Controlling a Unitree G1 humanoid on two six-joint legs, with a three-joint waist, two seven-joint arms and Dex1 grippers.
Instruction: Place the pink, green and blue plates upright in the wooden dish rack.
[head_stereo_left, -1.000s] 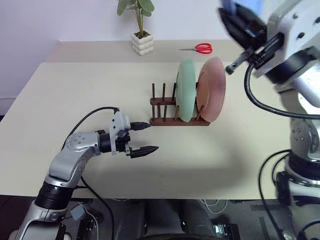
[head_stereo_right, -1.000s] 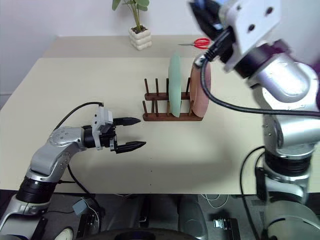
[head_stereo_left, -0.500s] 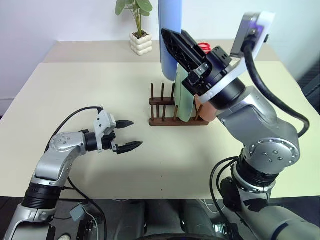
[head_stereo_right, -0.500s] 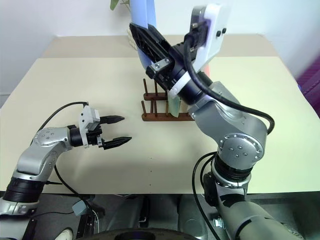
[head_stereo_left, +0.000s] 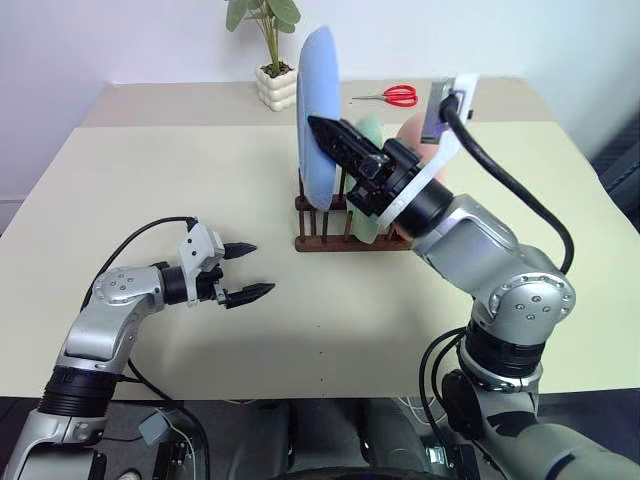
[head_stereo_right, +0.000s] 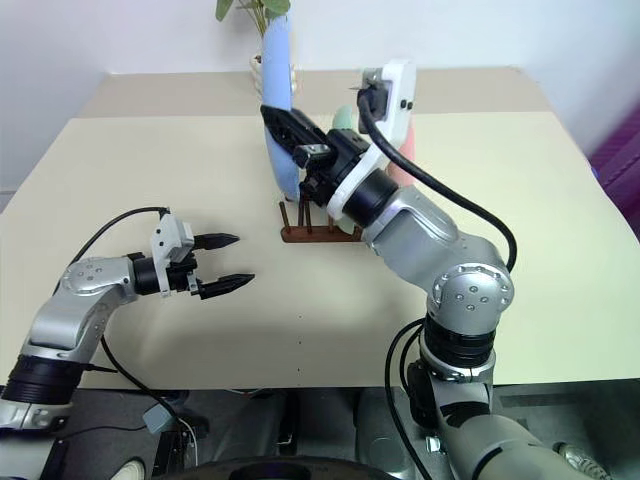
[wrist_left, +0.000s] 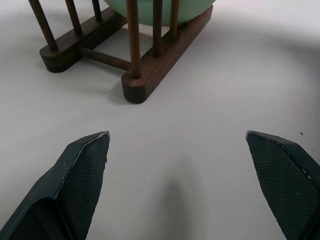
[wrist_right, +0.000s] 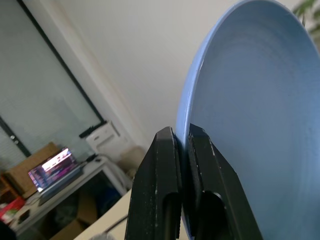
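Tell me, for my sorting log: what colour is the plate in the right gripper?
Light blue plate, clearest in the right wrist view.

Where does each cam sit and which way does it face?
Left and right eye views: head, looking forward and down over the table; both arms show, left gripper open, right gripper clamping the blue plate above the wooden dish rack.
Left wrist view: looks along its open fingers at the rack and the green plate.
Right wrist view: looks up along its shut fingers at the blue plate.
Shared: rack in eye and left wrist views; blue plate in eye and right wrist views.
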